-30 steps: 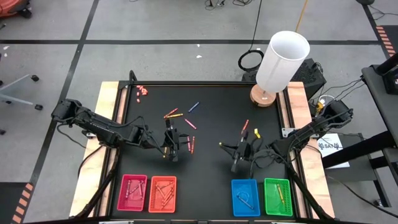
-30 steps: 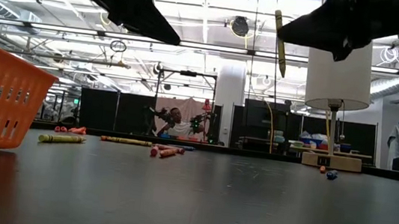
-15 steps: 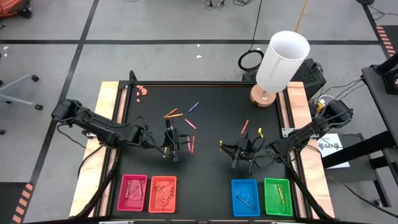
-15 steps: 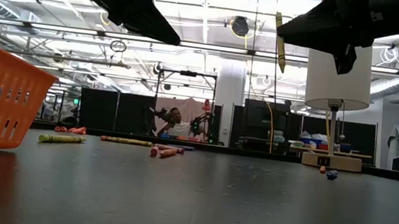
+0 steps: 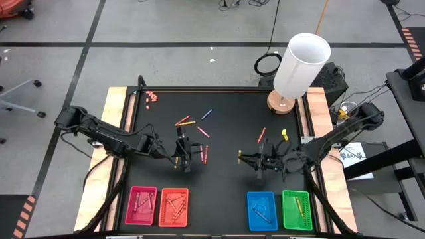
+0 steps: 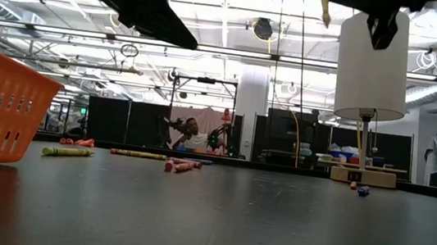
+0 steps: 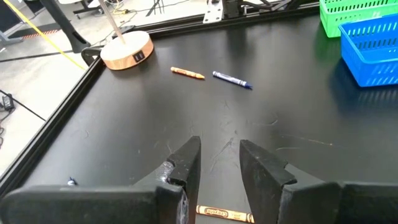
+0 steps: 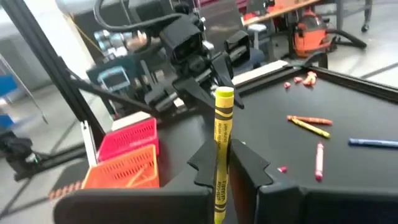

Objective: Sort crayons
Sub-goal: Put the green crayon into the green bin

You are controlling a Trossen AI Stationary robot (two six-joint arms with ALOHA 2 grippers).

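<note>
My right gripper (image 5: 240,156) is over the right middle of the black mat, well above it, shut on a yellow crayon (image 8: 221,124). The crayon's end also shows at the top of the low view (image 6: 324,7). My left gripper (image 7: 217,146) hovers over the left middle of the mat (image 5: 182,156), open and empty. An orange-yellow crayon (image 7: 224,214) lies on the mat under its fingers. Loose crayons lie flat on the mat: an orange and red group (image 5: 186,121), a blue one (image 5: 207,114), red ones (image 5: 202,154) and one more red (image 5: 261,135). My right gripper pinches the yellow crayon between its two fingers at about mid-length (image 8: 219,152). The flat end stands above the fingers. The fingers come about level from the table's right side and lie across the crayon. The crayon stands upright, lifted clear of the mat.
Four trays stand along the near edge: pink (image 5: 141,204), orange (image 5: 174,206), blue (image 5: 261,209) and green (image 5: 297,209). A lamp with a white shade (image 5: 299,66) stands at the far right corner. Small pink-red bits (image 5: 151,97) lie at the far left.
My right gripper has risen with the yellow crayon and drawn a little toward the table's right edge. The crayon stays upright in the hold and is now higher above the mat.
</note>
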